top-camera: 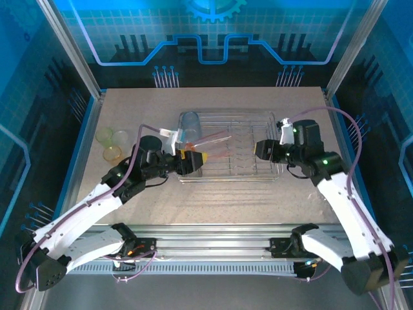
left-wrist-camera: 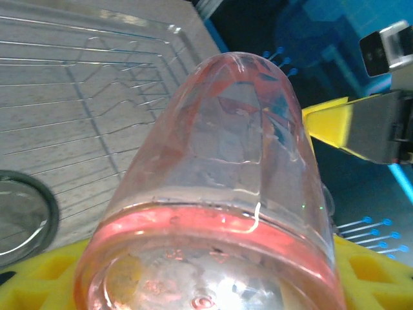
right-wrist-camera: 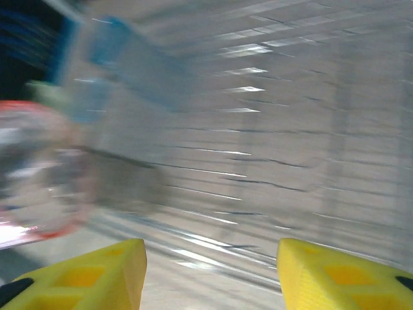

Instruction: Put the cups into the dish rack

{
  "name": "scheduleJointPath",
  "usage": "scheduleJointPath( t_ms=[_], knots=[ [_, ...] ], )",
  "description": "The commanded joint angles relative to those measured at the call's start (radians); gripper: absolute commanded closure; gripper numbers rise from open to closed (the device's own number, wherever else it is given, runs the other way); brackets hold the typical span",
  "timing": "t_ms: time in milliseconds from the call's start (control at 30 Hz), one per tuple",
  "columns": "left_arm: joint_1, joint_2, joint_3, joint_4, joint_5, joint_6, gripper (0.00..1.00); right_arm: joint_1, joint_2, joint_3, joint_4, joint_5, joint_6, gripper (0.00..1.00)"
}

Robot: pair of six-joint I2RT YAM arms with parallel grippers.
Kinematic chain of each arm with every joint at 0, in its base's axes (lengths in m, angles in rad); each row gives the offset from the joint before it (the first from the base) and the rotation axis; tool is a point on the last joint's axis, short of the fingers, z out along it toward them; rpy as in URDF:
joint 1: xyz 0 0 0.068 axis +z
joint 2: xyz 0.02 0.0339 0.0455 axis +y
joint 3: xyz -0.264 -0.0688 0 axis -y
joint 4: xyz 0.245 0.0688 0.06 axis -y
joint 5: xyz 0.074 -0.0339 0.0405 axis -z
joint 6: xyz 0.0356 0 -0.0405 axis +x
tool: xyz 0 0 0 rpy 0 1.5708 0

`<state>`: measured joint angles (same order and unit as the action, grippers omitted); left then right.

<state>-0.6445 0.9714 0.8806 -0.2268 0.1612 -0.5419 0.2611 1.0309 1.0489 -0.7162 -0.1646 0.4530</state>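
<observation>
My left gripper [top-camera: 191, 161] [left-wrist-camera: 206, 284] is shut on a pink cup [top-camera: 208, 143] [left-wrist-camera: 226, 181], held on its side over the left part of the dish rack [top-camera: 226, 179] [left-wrist-camera: 97, 84]. The cup's far end points toward my right gripper [top-camera: 261, 150] [right-wrist-camera: 210, 271], which is open with nothing between its yellow fingers [right-wrist-camera: 97, 274]. A pale blue cup [top-camera: 189, 123] [right-wrist-camera: 110, 71] stands in the rack's far left corner. A smoky dark cup's rim [left-wrist-camera: 19, 216] shows low beside the pink one. The right wrist view is blurred, with the pink cup [right-wrist-camera: 39, 174] at its left.
Three cups, green, pale clear and yellow, stand on the table to the left of the rack. Metal frame posts and blue panels wall in the table on both sides. Bare tabletop [top-camera: 226, 203] lies between the rack and the arm bases.
</observation>
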Motion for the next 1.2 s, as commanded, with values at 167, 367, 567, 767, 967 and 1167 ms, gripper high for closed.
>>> scheduleJointPath(
  t_ms=[167, 367, 567, 767, 967, 1167],
  knots=[
    [-0.005, -0.007, 0.078, -0.12, -0.09, 0.046, 0.81, -0.046, 0.153, 0.009, -0.161, 0.502, -0.147, 0.46],
    [-0.009, 0.015, 0.122, -0.2, -0.104, 0.072, 0.83, -0.078, 0.269, -0.011, -0.074, 0.48, -0.171, 0.51],
    [-0.01, 0.029, 0.153, -0.238, -0.106, 0.091, 0.83, -0.085, 0.336, -0.042, -0.002, 0.433, -0.189, 0.57],
    [-0.01, 0.051, 0.208, -0.289, -0.126, 0.12, 0.83, -0.083, 0.332, -0.099, 0.027, 0.4, -0.189, 0.79],
    [-0.012, 0.066, 0.276, -0.38, -0.195, 0.172, 0.83, -0.058, 0.299, -0.156, 0.022, 0.398, -0.18, 0.94],
    [-0.016, 0.127, 0.381, -0.507, -0.208, 0.178, 0.85, 0.041, 0.23, -0.221, 0.035, 0.398, -0.145, 1.0]
  ],
)
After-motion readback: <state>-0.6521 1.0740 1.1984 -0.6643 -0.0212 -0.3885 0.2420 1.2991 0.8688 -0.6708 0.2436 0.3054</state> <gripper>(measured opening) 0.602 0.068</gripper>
